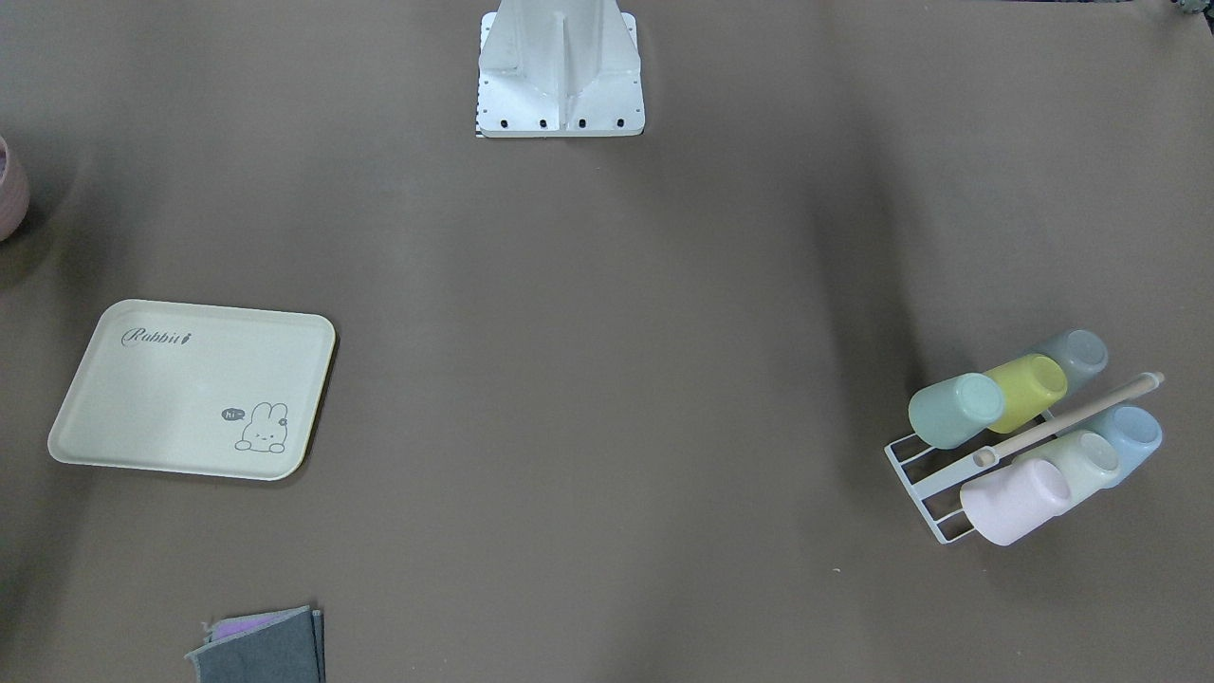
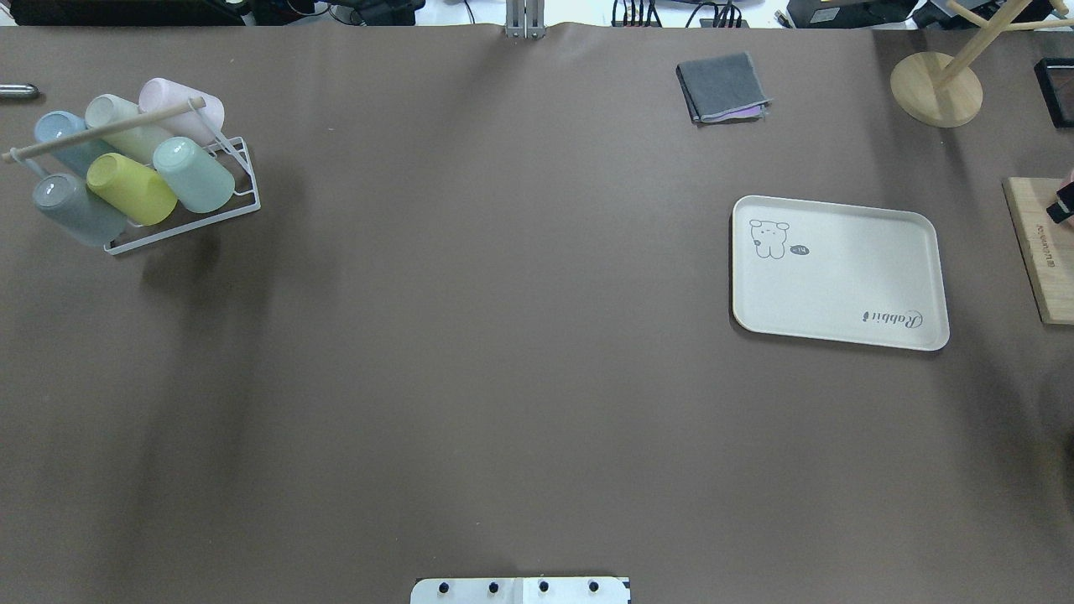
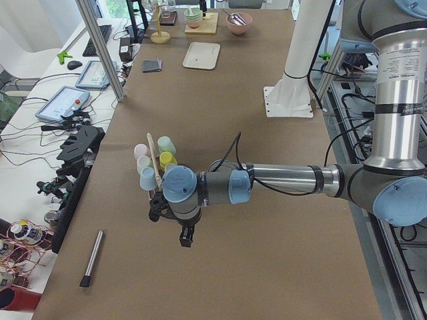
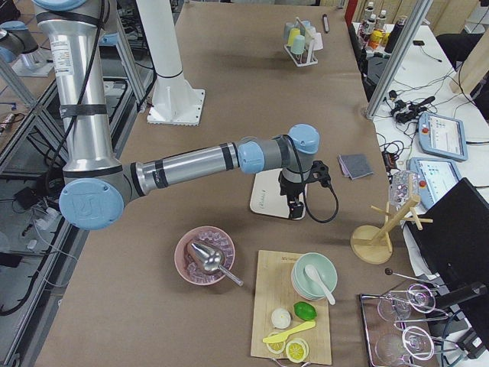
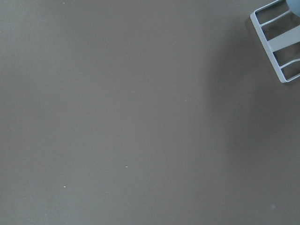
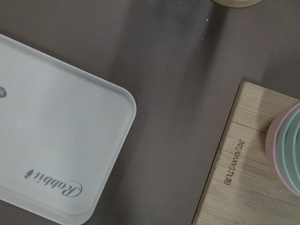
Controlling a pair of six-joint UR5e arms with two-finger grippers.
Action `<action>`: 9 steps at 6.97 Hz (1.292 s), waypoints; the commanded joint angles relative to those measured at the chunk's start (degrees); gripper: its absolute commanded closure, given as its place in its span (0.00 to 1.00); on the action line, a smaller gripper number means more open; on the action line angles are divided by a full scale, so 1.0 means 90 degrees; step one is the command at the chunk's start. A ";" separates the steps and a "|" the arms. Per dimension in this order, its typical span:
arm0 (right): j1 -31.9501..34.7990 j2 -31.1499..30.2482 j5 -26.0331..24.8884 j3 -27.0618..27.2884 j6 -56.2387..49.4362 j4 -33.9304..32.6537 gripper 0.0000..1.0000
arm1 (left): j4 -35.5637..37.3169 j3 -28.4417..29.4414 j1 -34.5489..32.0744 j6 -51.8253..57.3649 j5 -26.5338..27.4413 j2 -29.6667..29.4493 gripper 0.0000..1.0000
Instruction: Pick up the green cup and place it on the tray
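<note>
Brown table [image 2: 503, 335]: green cup [image 2: 195, 174] is racked tilted on wire rack [image 2: 183, 228] beside yellow-green cup [image 2: 132, 189], well apart from tray [image 2: 839, 277]. It is judged light, stiff and slick, best taken across its side wall. Jaw states of left gripper [image 3: 187, 239] and right gripper [image 4: 294, 208] cannot be told.

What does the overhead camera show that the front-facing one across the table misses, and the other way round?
Only the overhead view shows the round wooden stand and the wooden board near its right edge. Only the front-facing view shows a pink bowl at its left edge. Both show the tray, the rack holding the green cup, and a folded grey cloth.
</note>
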 commanded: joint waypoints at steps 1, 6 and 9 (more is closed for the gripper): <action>-0.0010 0.0022 0.0002 0.0001 0.0005 0.0000 0.00 | -0.0010 0.0010 0.0000 0.0010 0.0010 0.0010 0.02; -0.0010 0.0012 -0.0008 -0.0009 -0.0005 0.0000 0.00 | 0.0000 -0.0029 0.0010 0.0000 0.0000 -0.0097 0.02; -0.0010 0.0012 0.0001 0.0001 -0.0005 0.0000 0.00 | 0.0000 -0.0136 0.0010 0.0010 0.0039 -0.0224 0.02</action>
